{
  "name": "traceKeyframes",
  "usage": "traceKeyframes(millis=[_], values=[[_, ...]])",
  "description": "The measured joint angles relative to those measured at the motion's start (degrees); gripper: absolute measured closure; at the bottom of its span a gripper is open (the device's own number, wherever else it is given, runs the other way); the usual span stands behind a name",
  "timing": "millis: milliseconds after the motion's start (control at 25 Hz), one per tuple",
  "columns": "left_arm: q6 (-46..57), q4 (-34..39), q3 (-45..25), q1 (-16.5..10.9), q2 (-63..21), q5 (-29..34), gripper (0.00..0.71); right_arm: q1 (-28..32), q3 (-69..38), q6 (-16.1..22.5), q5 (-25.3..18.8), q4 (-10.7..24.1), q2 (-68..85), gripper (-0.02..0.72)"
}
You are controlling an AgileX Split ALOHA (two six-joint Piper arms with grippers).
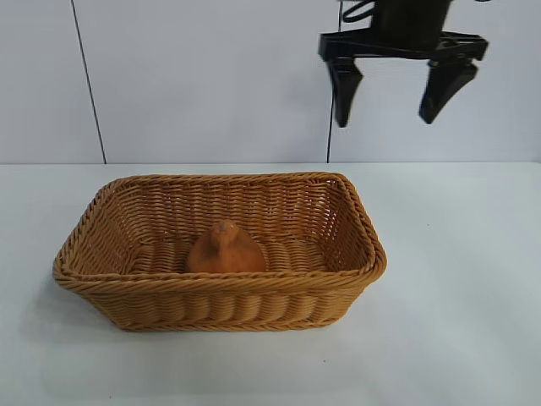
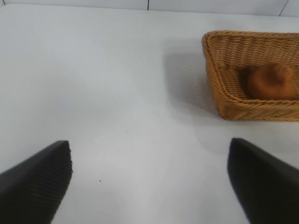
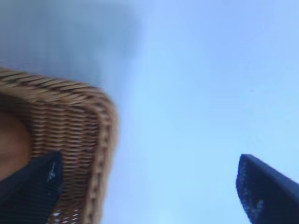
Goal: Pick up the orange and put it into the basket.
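Note:
The orange (image 1: pixel 225 249) lies inside the wicker basket (image 1: pixel 347 196), near its middle, knob up. My right gripper (image 1: pixel 387 117) hangs open and empty high above the basket's right end. In the right wrist view the basket's corner (image 3: pixel 100 121) and a sliver of the orange (image 3: pixel 11 144) show beside my open right gripper (image 3: pixel 147 175). My left gripper (image 2: pixel 149 154) is open and empty over bare table, away from the basket; its view shows the basket (image 2: pixel 219 88) with the orange (image 2: pixel 271 81) in it. The left arm is out of the exterior view.
The basket stands on a white table (image 1: pixel 456 279), with a pale wall (image 1: pixel 203 76) behind it. Bare table lies to the right of the basket and in front of it.

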State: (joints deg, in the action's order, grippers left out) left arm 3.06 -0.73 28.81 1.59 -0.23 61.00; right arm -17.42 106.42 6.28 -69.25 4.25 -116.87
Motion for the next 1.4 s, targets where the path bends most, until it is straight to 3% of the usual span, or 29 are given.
traceKeyframes(millis=[160, 360, 720, 1400], values=[[0.0, 0.0, 0.0, 0.0, 0.0, 0.0, 0.065, 10.5, 0.0, -0.8, 0.0, 0.6, 0.0, 0.01], [0.0, 0.0, 0.0, 0.0, 0.0, 0.0, 0.065, 16.4, -0.3, -1.3, -0.1, 0.4, 0.0, 0.01], [0.0, 0.0, 0.0, 0.0, 0.0, 0.0, 0.065, 16.9, -13.4, -3.4, -0.3, -1.5, 5.0, 0.01], [0.0, 0.0, 0.0, 0.0, 0.0, 0.0, 0.065, 16.9, -57.3, -4.4, -0.1, -1.6, 42.4, 0.01]])
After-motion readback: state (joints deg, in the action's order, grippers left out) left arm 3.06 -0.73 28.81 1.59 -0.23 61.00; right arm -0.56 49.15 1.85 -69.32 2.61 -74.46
